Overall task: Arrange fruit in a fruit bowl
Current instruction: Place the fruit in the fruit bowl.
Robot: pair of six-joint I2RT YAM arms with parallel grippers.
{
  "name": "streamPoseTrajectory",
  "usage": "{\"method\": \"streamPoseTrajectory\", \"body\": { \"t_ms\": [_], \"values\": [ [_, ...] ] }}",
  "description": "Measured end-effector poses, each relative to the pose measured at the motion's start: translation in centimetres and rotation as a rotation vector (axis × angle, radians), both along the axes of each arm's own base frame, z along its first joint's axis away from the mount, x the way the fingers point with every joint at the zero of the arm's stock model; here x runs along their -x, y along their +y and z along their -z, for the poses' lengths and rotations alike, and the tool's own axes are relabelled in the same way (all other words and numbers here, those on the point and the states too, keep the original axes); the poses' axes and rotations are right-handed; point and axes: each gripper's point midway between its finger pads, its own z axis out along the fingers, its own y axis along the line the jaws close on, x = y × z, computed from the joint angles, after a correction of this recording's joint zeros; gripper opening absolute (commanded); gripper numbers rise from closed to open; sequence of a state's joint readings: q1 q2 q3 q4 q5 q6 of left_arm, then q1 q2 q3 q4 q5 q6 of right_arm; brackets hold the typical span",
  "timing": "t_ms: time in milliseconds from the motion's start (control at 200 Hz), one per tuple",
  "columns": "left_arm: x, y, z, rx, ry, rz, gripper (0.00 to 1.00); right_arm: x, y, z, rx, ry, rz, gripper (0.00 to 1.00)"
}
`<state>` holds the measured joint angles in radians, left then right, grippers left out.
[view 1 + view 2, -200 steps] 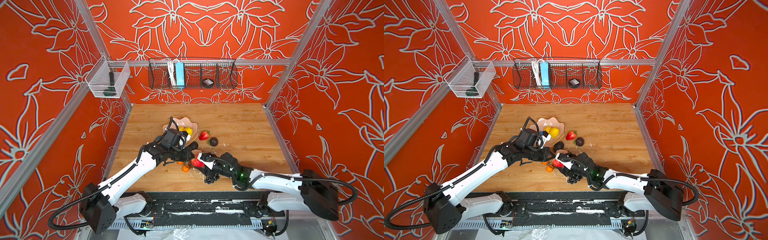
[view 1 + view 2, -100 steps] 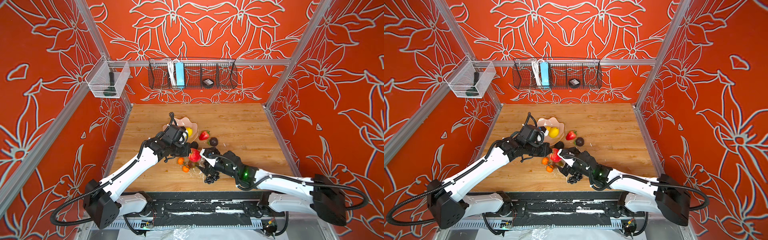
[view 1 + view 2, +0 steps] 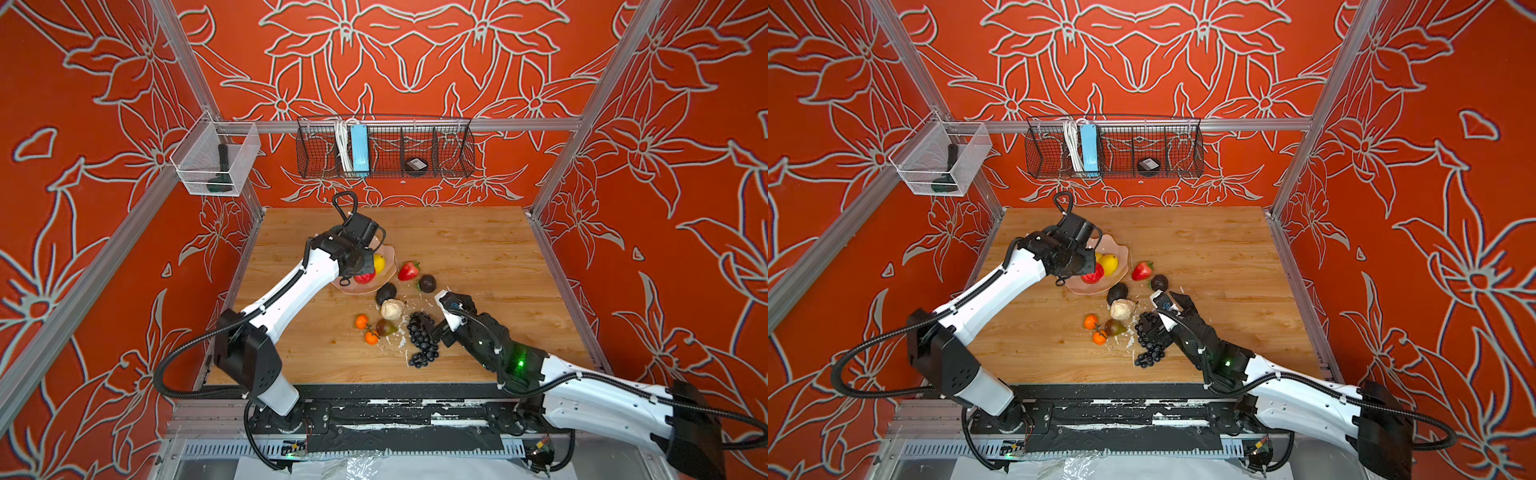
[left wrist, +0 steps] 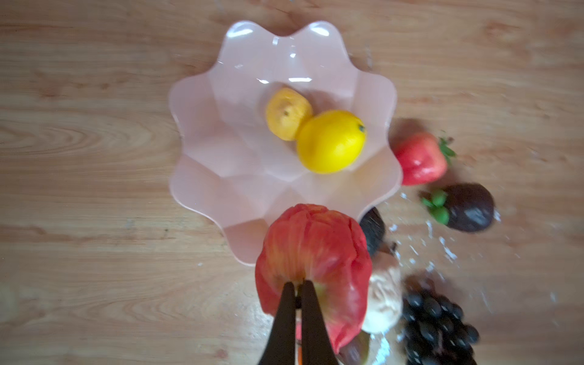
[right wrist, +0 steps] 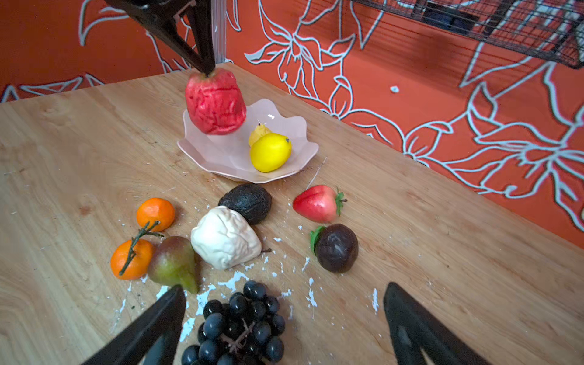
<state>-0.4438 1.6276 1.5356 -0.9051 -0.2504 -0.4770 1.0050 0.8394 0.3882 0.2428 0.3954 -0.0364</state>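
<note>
Noted: red fruit [image 4: 316,246] pinched at top by left pincer [image 4: 297,283], over near edge of bowl [image 4: 196,94]; to be carried inward before release. Empty right pincer [image 5: 284,289] gaping.

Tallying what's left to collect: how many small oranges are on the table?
2. The far orange and the near orange sit side by side, the near one beside the pear, both outside the bowl. None looks hidden.
</note>
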Motion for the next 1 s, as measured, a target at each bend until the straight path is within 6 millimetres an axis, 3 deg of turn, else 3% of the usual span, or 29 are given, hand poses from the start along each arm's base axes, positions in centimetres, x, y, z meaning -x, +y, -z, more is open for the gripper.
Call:
{"method": "streamPoseTrajectory", "body": {
  "t_ms": [235,646,1001],
  "values": [
    [-3.3,4.1,2.3,-0.092,0.071,-0.118,0.0,0.4,-1.8,1.4,-0.008,0.017,0.052,0.98],
    [-6.8,7.0,6.3,-0.134,0.168,-0.201,0.0,0.5,-2.6,2.1,-0.013,0.02,0.07,0.98],
    [-8.9,5.9,8.9,-0.106,0.213,-0.189,0.0,0.3,-2.8,2.0,-0.012,0.014,0.089,0.98]
  ]
}}
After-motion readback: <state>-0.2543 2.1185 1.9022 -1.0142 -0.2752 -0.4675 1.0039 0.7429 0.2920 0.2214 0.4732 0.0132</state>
